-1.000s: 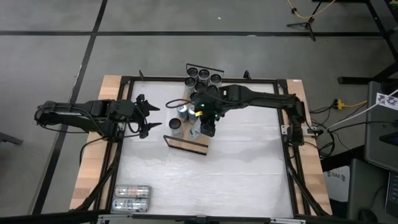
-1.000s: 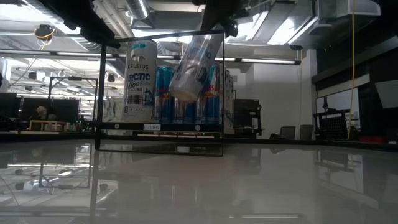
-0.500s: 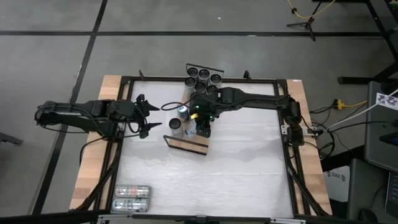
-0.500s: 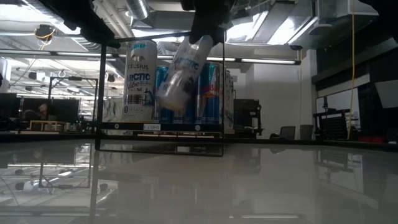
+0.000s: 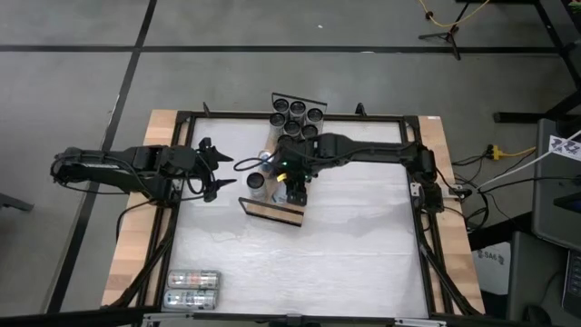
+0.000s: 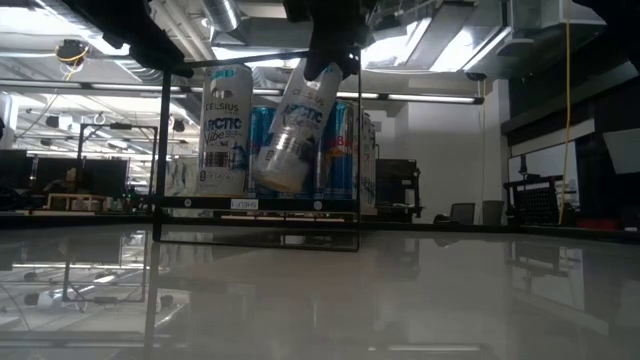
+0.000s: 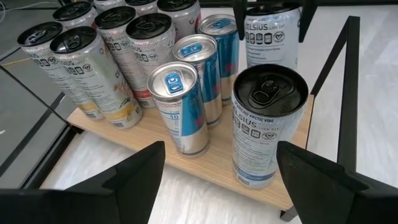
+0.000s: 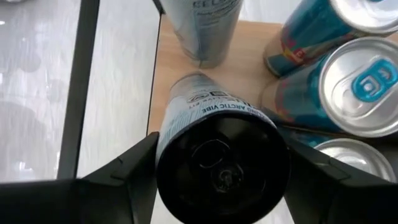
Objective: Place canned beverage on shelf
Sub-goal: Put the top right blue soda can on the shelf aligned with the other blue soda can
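While your right gripper (image 6: pixel 325 62) is pinching the tall white-and-blue Celsius can (image 6: pixel 293 128) by its top end, the can is hanging tilted above the long light-wood shelf board (image 5: pixel 274 212), its base swinging toward the open patch of board beside the white Celsius can already standing (image 6: pixel 226 128) at the near end. Over the last second you have been carrying it sideways along the shelf, from in front of the blue-and-silver energy drink cans (image 6: pixel 338 150) toward that standing can, and its tilt is easing toward upright. That suggests you are lining up for the set-down and already lowering, though in the low view the base is hanging clear of the board, and in the right wrist view the can (image 8: pixel 217 152) is filling the gap between the fingers with bare wood beyond it.

Behind it, the energy drink cans (image 7: pixel 184 107) and a cluster of pale cans with dark lids (image 7: pixel 106 62) are crowding the far part of the shelf, so the free spot is tight. You are probably needing to finish righting the can before setting it down, or its base may catch a neighbour or the thin black wire rail (image 6: pixel 162 150).

Your left gripper (image 5: pixel 222 173) is waiting with fingers spread over the white counter (image 5: pixel 300 263), just beside the shelf and holding nothing.
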Controlling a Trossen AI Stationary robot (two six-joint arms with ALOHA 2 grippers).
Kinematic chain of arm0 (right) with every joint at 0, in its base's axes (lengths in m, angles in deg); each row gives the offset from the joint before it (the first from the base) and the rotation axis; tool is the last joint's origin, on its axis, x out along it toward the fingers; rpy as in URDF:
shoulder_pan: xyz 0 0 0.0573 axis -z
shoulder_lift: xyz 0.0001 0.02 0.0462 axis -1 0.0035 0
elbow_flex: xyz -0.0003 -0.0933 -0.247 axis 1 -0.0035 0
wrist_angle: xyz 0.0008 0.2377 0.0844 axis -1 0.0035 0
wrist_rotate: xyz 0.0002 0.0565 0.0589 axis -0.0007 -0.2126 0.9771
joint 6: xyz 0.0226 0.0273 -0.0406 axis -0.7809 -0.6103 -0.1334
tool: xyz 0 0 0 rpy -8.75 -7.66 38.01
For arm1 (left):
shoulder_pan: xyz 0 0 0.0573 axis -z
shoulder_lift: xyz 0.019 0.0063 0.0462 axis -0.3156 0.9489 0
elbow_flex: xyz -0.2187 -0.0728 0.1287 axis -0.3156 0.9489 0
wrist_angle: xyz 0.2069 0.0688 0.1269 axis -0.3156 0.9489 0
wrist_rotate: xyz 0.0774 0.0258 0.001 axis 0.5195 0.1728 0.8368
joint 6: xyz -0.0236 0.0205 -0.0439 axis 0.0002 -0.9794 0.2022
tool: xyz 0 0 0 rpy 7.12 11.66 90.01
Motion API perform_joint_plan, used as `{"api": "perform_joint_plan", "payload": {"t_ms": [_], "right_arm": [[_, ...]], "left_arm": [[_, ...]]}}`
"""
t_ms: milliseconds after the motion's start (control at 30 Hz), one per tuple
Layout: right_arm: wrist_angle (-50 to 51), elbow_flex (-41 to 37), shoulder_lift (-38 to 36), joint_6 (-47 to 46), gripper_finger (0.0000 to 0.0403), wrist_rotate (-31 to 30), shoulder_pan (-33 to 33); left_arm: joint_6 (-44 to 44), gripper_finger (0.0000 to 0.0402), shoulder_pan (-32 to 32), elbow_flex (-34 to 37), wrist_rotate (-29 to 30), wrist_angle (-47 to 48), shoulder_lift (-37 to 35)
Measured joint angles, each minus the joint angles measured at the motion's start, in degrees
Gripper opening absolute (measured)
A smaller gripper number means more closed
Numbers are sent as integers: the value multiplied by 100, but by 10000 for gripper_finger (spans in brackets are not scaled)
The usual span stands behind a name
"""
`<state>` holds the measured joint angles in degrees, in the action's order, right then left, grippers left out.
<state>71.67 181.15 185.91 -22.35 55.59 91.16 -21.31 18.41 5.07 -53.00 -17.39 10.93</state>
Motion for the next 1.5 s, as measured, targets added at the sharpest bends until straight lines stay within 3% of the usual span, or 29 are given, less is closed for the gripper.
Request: {"api": "perform_joint_plan", "payload": {"t_ms": [1500], "right_arm": [[-44, -2, 103, 151, 263, -80, -65]], "left_arm": [[0, 302, 2, 0, 0, 0, 0]]}}
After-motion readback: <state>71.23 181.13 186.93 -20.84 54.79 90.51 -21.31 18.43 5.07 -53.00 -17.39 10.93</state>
